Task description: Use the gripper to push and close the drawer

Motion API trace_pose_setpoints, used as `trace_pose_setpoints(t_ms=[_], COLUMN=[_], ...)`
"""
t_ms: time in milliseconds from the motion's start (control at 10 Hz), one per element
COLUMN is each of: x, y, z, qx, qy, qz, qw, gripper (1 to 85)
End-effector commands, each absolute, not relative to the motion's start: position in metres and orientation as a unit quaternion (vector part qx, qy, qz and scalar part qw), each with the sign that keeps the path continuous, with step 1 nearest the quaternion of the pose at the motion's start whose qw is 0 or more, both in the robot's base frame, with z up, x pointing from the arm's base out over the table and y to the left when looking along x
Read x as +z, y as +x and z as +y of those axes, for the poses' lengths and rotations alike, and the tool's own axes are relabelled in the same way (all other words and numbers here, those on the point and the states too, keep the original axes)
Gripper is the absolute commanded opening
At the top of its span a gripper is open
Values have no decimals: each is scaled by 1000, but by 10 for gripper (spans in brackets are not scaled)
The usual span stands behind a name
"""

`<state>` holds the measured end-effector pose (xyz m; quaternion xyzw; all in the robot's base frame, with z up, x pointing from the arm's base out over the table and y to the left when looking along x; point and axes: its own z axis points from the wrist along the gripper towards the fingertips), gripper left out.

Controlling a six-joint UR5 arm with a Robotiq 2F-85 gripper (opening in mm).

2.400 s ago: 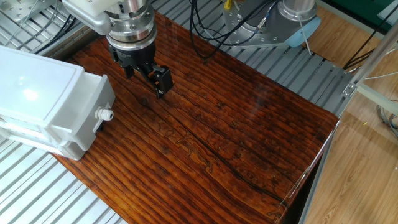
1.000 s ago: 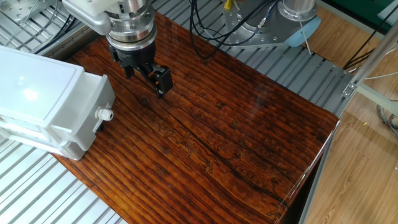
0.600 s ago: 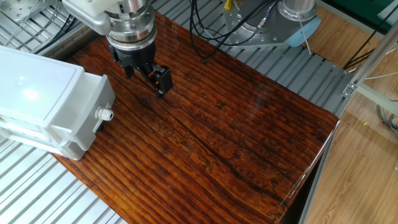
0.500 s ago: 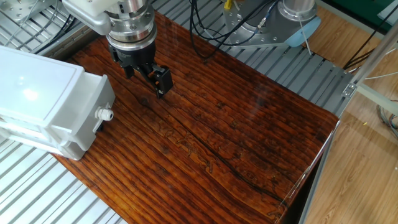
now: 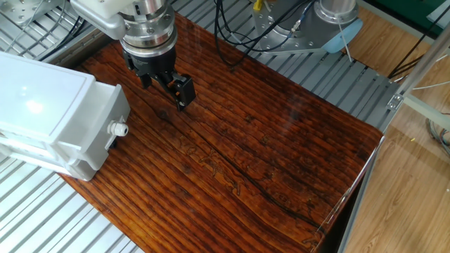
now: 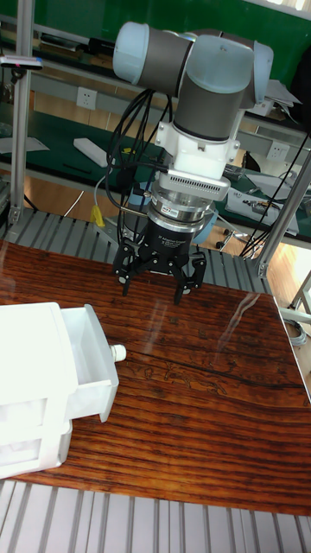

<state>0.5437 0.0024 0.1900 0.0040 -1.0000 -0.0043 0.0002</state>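
The white drawer (image 5: pixel 97 133) stands pulled out of the white cabinet (image 5: pixel 35 105) at the table's left, its front with a small white knob (image 5: pixel 119 129) facing right. In the tall fixed view the drawer (image 6: pixel 86 367) sticks out to the right of the cabinet (image 6: pixel 26 389), and its inside looks empty. My gripper (image 5: pixel 166 87) hangs over the table behind the drawer and a little to its right, apart from it. It is open with nothing between its black fingers (image 6: pixel 183 289). In the tall fixed view the gripper (image 6: pixel 154 283) hovers above and to the right of the knob (image 6: pixel 118 352).
The dark wooden tabletop (image 5: pixel 253 154) runs out to the right and front of the drawer. The grey-blue robot base (image 5: pixel 330 28) and black cables (image 5: pixel 232 35) sit at the back. Ribbed metal decking (image 5: pixel 42 218) surrounds the wood.
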Motion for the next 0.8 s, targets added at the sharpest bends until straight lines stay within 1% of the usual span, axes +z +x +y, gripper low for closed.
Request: trace_pose_setpoints(t_ms=[0,400,500,600,700], x=[197,196,196,196,196], y=[604,604,604,604,606], z=[1,2,4,14,12], qx=[-3,-1,-8,-34,-35], qy=[-54,-59,-77,-135,-156], qz=[-992,-991,-990,-984,-981], qw=[-116,-117,-115,-112,-114], gripper=[10,10,10,10,10])
